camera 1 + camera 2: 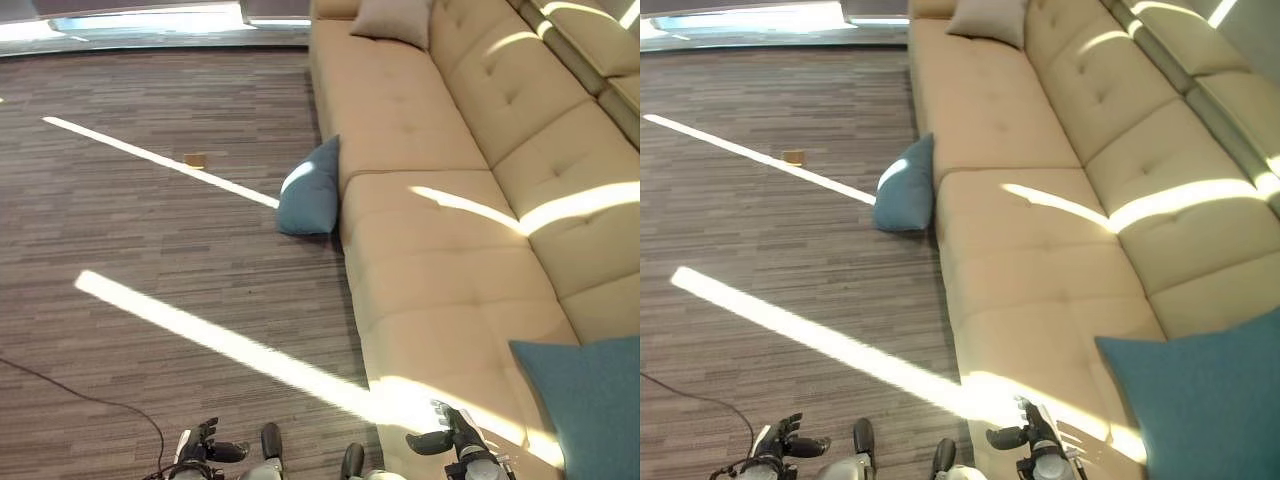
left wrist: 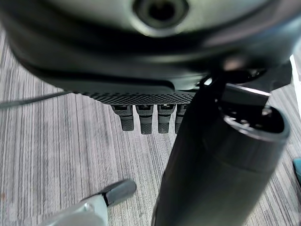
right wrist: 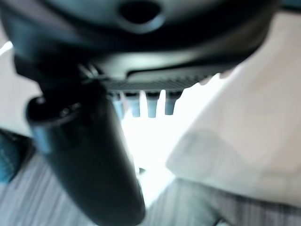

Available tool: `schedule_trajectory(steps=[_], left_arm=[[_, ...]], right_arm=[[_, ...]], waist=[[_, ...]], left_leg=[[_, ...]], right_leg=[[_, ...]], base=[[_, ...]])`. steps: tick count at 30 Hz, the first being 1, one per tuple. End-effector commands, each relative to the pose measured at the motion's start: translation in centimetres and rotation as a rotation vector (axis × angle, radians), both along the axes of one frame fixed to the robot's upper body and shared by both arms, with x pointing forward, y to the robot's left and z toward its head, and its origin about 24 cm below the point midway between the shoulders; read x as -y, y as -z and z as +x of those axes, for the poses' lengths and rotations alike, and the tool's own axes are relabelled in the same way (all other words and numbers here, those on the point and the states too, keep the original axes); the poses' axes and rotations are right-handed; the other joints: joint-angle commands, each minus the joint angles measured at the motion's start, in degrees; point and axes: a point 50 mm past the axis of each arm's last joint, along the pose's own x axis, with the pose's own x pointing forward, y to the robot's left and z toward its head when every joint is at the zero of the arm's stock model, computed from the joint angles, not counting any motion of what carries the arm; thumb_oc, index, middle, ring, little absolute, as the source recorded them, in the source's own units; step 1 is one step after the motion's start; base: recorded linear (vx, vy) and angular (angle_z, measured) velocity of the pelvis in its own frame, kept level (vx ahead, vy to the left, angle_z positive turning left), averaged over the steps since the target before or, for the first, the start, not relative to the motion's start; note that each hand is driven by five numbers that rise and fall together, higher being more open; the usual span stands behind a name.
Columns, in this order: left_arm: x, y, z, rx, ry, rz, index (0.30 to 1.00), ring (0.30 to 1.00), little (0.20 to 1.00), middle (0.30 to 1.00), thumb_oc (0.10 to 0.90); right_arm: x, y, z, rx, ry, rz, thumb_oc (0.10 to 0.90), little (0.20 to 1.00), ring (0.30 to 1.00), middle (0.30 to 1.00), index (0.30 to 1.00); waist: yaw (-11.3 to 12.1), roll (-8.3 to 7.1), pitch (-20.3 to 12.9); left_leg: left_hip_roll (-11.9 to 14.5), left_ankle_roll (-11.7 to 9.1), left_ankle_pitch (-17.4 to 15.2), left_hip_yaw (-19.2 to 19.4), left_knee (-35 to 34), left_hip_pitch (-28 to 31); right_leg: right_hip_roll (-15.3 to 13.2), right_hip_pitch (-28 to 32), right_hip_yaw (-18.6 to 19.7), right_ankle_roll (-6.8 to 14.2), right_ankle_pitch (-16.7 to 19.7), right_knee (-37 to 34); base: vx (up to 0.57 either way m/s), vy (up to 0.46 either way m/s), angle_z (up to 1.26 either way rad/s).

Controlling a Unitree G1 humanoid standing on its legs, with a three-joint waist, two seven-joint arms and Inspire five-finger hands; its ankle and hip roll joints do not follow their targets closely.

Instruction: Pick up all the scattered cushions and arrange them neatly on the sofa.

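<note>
Step in hand: locating and approaching the next cushion; nothing is held. The left hand (image 1: 205,445) sits low at 7 o'clock over the floor (image 1: 150,250), the right hand (image 1: 450,435) at 5 o'clock over the sofa's front edge. Each wrist view shows its fingers hanging straight and relaxed, empty.

One blue cushion (image 1: 312,190) stands on the floor at about 12 o'clock from centre, leaning against the sofa (image 1: 430,250) front. A second blue cushion (image 1: 590,405) lies on the seat at 4 o'clock; a beige cushion (image 1: 392,20) rests at the far end.

Next move, in my judgement: walk forward, stoop and grasp the leaning cushion.

Cushions are soft, woven, squarish. The sofa is tufted beige upholstery; the floor is striped, low-pile carpet.
</note>
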Motion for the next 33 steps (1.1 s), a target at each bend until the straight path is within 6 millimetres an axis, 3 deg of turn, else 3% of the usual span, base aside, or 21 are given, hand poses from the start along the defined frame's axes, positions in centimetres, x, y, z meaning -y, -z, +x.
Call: schedule_trajectory(steps=[1, 4, 7, 9, 13, 19, 20, 23, 26, 29, 31, 32, 33], left_arm=[[-2.3, -0.7, -0.5, -0.010, 0.026, 0.085, 0.900, 0.900, 0.900, 0.900, 0.800], [-2.8, -1.0, -0.1, -0.002, 0.039, 0.104, 0.900, 0.900, 0.900, 0.900, 0.800], [-3.4, -1.7, 1.2, 0.032, 0.083, 0.133, 0.900, 0.900, 0.900, 0.900, 0.800], [-3.6, -2.0, 1.7, 0.046, 0.098, 0.144, 0.900, 0.900, 0.900, 0.900, 0.800], [-3.1, -2.1, 2.5, 0.059, 0.140, 0.142, 0.900, 0.900, 0.900, 0.900, 0.800], [-1.2, -1.1, 2.1, 0.035, 0.154, 0.088, 0.900, 0.900, 0.900, 0.900, 0.800], [-0.7, -0.8, 1.7, 0.016, 0.159, 0.073, 0.900, 0.900, 0.900, 0.900, 0.800], [-0.1, -0.7, 1.8, 0.021, 0.169, 0.055, 0.900, 0.900, 0.900, 0.900, 0.800], [0.1, -0.7, 2.1, 0.029, 0.168, 0.047, 0.900, 0.900, 0.900, 0.900, 0.800], [0.0, -0.6, 1.6, 0.007, 0.171, 0.052, 0.900, 0.900, 0.900, 0.900, 0.800], [-0.2, -0.5, 1.2, -0.008, 0.173, 0.059, 0.900, 0.900, 0.900, 0.900, 0.800], [-0.3, -0.6, 1.3, 0.001, 0.166, 0.061, 0.900, 0.900, 0.900, 0.900, 0.800], [-0.4, -0.5, 1.0, -0.008, 0.166, 0.059, 0.900, 0.900, 0.900, 0.900, 0.800]], right_arm=[[0.3, -0.6, 1.4, 0.038, -0.015, -0.041, 0.800, 0.900, 0.900, 0.900, 0.900], [0.1, -0.5, 1.6, 0.039, -0.010, -0.029, 0.800, 0.900, 0.900, 0.900, 0.900], [0.0, -0.4, 1.6, 0.029, -0.004, -0.022, 0.800, 0.900, 0.900, 0.900, 0.900], [0.1, 0.0, 0.9, 0.000, 0.011, -0.016, 0.800, 0.900, 0.900, 0.900, 0.900], [0.6, 0.8, -0.8, -0.056, 0.081, 0.000, 0.800, 0.900, 0.900, 0.900, 0.900], [1.6, 1.0, -1.5, -0.066, 0.135, -0.012, 0.800, 0.900, 0.900, 0.900, 0.900], [1.9, 0.9, -1.7, -0.069, 0.146, -0.014, 0.800, 0.900, 0.900, 0.900, 0.900], [2.4, 0.7, -1.4, -0.060, 0.146, -0.030, 0.800, 0.900, 0.900, 0.900, 0.900], [2.6, 0.6, -1.1, -0.059, 0.142, -0.040, 0.800, 0.900, 0.900, 0.900, 0.900], [2.6, 0.7, -1.3, -0.070, 0.138, -0.044, 0.800, 0.900, 0.900, 0.900, 0.900], [2.6, 0.7, -1.3, -0.067, 0.131, -0.046, 0.800, 0.900, 0.900, 0.900, 0.900], [2.5, 0.6, -1.2, -0.061, 0.125, -0.051, 0.800, 0.900, 0.900, 0.900, 0.900], [2.4, 0.7, -1.3, -0.067, 0.122, -0.050, 0.800, 0.900, 0.900, 0.900, 0.900]], waist=[[0.5, -2.47, -1.7], [0.8, -2.47, -1.6], [-0.2, -1.89, -1.8], [-0.6, -1.28, -2.2], [-1.0, -0.16, -1.7], [-0.7, 0.46, -3.0], [-0.8, 0.32, -3.3], [-0.3, -0.47, -2.2], [0.4, -1.23, -1.2], [0.9, -1.88, -1.7], [1.4, -1.75, -2.2], [2.3, -1.61, -2.0], [2.3, -1.40, -2.5]], left_leg=[[-0.7, -1.9, -8.3, -5.2, 4.4, 0.1], [-1.5, -1.3, -8.3, -6.0, 3.8, 0.3], [-2.9, -0.5, -7.9, -8.1, 2.4, 1.2], [-3.6, -0.3, -7.5, -9.2, 0.6, 2.5], [-5.7, 0.3, -7.8, -12.6, -0.5, 5.3], [-6.4, -1.1, -9.3, -15.1, -0.3, 7.1], [-6.1, -2.0, -10.8, -14.6, 2.6, 6.9], [-5.2, -4.0, -9.7, -12.4, 13.7, 2.3], [-3.9, -4.0, -8.6, -10.7, 21.6, -2.7], [-2.3, -2.6, -9.9, -8.6, 17.2, -5.3], [-1.9, -2.9, -7.0, -9.0, 12.2, -7.0], [-1.6, -3.7, -3.3, -9.6, 9.1, -9.6], [-1.6, -3.8, -3.5, -10.0, 7.6, -9.0]], right_leg=[[-2.3, -3.5, 5.6, 3.8, 1.0, 0.9], [-2.9, -4.5, 6.9, 4.2, 0.7, 3.5], [0.4, -7.3, 14.3, 4.5, 1.0, 5.6], [2.5, -8.2, 16.8, 4.4, 1.1, 5.2], [5.5, -10.3, 14.7, 4.3, 2.1, 3.8], [5.2, -7.4, 14.1, 3.7, 1.9, 1.4], [5.0, -5.8, 13.2, 3.3, 1.8, 0.0], [4.5, -3.1, 12.5, 2.3, 1.6, -1.7], [4.3, -1.2, 12.3, 1.2, 0.7, -2.5], [4.0, 0.0, 12.2, 1.4, -0.7, -3.0], [4.5, 0.7, 12.8, 1.7, -1.5, -3.5], [5.0, 1.9, 13.6, 1.6, -2.7, -3.6], [5.3, 2.2, 14.1, 1.7, -3.2, -3.5]], base=[[0.04, 0.197, 0.10], [0.04, 0.127, 0.06], [0.14, 0.152, 0.23], [0.17, 0.121, 0.59], [0.20, 0.077, 0.45], [0.20, -0.026, 0.73], [0.24, -0.083, 0.32], [0.11, -0.073, 0.33], [0.09, -0.053, 0.35], [0.18, -0.008, 0.11], [0.26, 0.056, 0.23], [0.29, 0.113, 0.02], [0.34, 0.137, -0.13]])
